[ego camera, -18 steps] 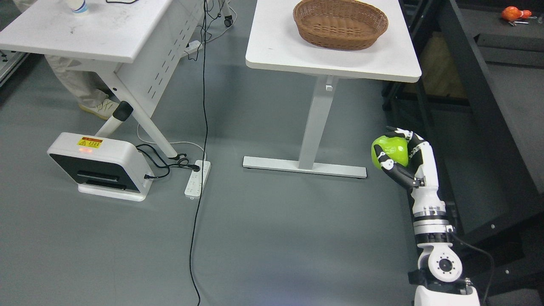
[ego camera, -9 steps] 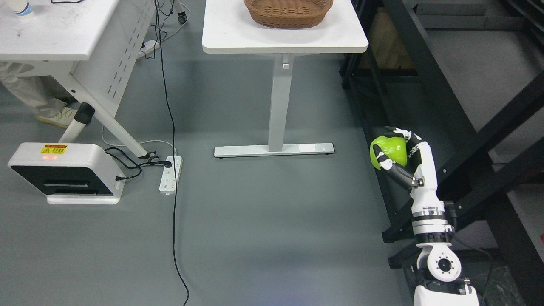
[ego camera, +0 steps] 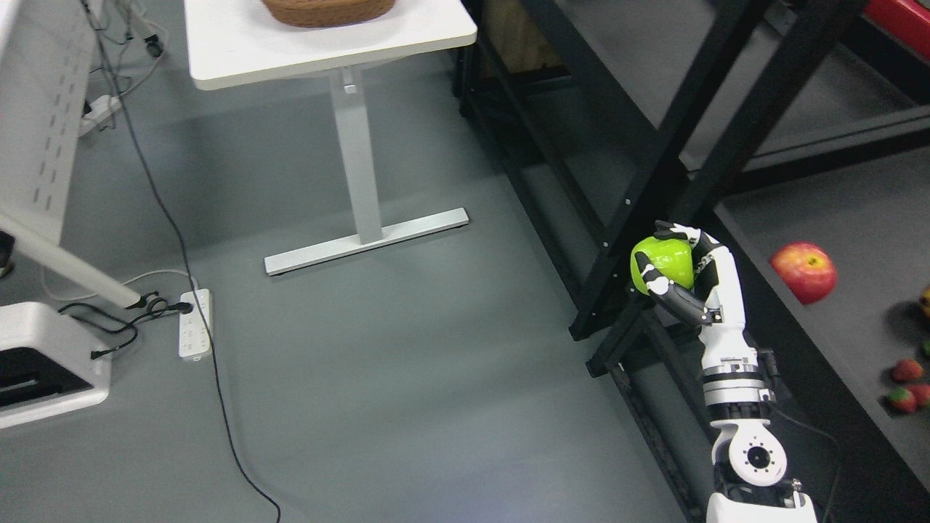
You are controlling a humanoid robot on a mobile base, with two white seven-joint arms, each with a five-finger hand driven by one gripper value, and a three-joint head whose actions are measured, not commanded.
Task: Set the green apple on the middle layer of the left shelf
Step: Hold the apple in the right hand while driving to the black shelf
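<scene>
The right hand (ego camera: 672, 272), white with black joints, rises from the lower right corner of the head view with its fingers (ego camera: 657, 280) curled round a glossy bright green apple (ego camera: 665, 263), thumb across the front, other digits over the top and back. The apple is held in the air above the grey floor (ego camera: 407, 363), level with the outer corner of a black metal shelf frame (ego camera: 654, 181), and looks to be just in front of one slanting post. The left arm does not show.

Beyond the posts runs a dark grey shelf board (ego camera: 857, 218), and on it, near its front edge, lies a red apple (ego camera: 803, 271); further along toward the right edge of the view are small red strawberries (ego camera: 904, 385). Back at the upper left, a white desk (ego camera: 436, 36) carries a brown woven basket (ego camera: 327, 11) at its far edge.

The trouble here is likely to be the frame itself. The hand is so near the crossing black posts that a straight reach could knock knuckles or fruit against metal, and a smooth, round apple held by fingertips may well twist loose and drop to the floor. Which layer is the middle one cannot be judged from this angle, so setting it on the wrong board is a real risk. Released near the front edge, it could roll off, or nudge the red apple.
</scene>
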